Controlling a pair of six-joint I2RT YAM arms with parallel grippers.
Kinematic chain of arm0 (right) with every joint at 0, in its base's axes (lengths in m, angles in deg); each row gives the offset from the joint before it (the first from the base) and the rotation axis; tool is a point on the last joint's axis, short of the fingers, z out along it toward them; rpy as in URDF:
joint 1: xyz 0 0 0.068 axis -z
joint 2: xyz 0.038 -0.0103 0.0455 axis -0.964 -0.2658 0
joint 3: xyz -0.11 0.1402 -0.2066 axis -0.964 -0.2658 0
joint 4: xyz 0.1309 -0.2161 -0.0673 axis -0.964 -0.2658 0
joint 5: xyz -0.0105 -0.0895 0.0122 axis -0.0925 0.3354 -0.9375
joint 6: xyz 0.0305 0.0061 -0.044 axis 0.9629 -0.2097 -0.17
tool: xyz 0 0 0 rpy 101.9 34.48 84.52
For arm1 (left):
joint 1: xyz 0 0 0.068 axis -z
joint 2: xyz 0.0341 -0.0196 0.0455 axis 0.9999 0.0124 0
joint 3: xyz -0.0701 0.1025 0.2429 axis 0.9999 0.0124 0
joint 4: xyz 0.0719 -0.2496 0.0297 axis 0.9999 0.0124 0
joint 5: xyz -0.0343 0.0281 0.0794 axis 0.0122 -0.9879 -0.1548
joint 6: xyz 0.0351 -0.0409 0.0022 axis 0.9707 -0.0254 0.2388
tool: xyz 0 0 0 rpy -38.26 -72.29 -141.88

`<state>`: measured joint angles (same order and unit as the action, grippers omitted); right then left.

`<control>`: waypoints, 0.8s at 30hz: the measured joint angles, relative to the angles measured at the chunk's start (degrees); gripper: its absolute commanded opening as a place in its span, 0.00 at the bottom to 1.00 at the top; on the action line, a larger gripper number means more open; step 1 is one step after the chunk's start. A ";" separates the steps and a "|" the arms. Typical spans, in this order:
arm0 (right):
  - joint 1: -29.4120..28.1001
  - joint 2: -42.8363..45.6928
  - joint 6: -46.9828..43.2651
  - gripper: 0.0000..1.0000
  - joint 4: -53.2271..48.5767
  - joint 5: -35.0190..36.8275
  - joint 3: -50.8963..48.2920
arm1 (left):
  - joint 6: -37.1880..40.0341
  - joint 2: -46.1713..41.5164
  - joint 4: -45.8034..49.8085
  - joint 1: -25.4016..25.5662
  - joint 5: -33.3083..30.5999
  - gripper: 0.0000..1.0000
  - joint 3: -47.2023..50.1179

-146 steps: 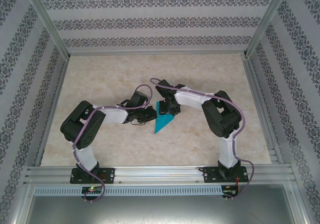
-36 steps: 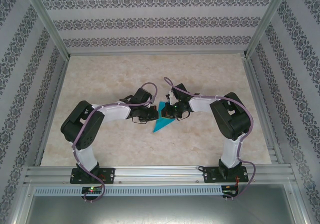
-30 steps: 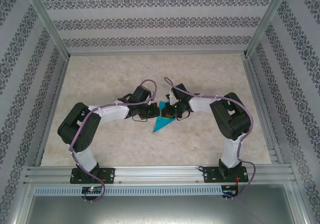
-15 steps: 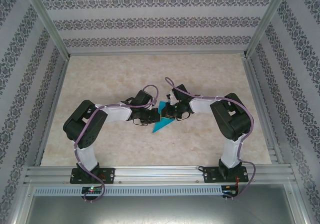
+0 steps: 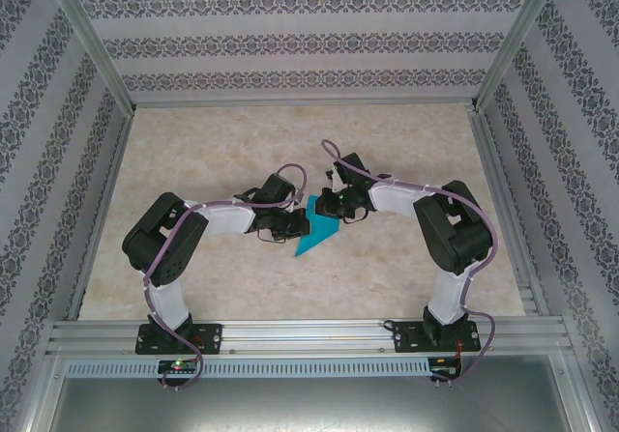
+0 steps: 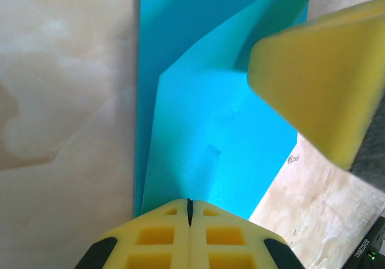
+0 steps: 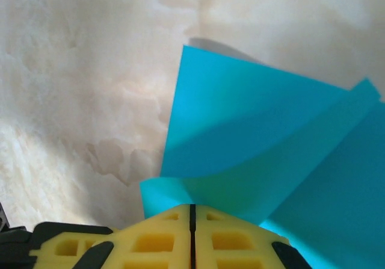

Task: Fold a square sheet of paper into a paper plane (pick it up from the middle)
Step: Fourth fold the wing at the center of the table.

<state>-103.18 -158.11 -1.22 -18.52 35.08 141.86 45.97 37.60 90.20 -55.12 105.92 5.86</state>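
Teal and part-folded, seen from above, the square sheet of paper (image 5: 314,233) lies at the middle of the table (image 5: 193,152), between left gripper (image 5: 293,225) and right gripper (image 5: 327,210). Left wrist: jaws pressed together at its edge, grip unclear. Right wrist: jaws closed on a curling flap; it looks light and floppy, best pinched at creases.

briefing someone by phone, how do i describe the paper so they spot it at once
On the beige marbled table, look at the middle, where the left gripper and right gripper meet. The paper lies there: a partly folded, pointed teal-blue sheet, thin and bright beside the black-and-white arms.
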 measured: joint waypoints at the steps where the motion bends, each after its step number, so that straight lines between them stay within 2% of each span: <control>1: 0.00 -0.17 -0.15 0.09 -0.22 0.33 0.52 | 0.00 -0.02 0.00 0.00 0.07 0.03 0.00; 14: 1.22 -2.51 -1.68 0.08 -2.91 4.00 1.73 | 0.02 0.74 0.07 0.00 0.07 0.02 0.00; 24: 4.61 -2.67 -2.34 0.09 0.55 -1.84 -0.44 | 0.52 0.85 0.04 0.00 0.07 0.00 -0.02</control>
<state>-98.57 -160.78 -3.56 -17.98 33.24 141.42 46.49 38.45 90.24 -55.12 105.99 5.83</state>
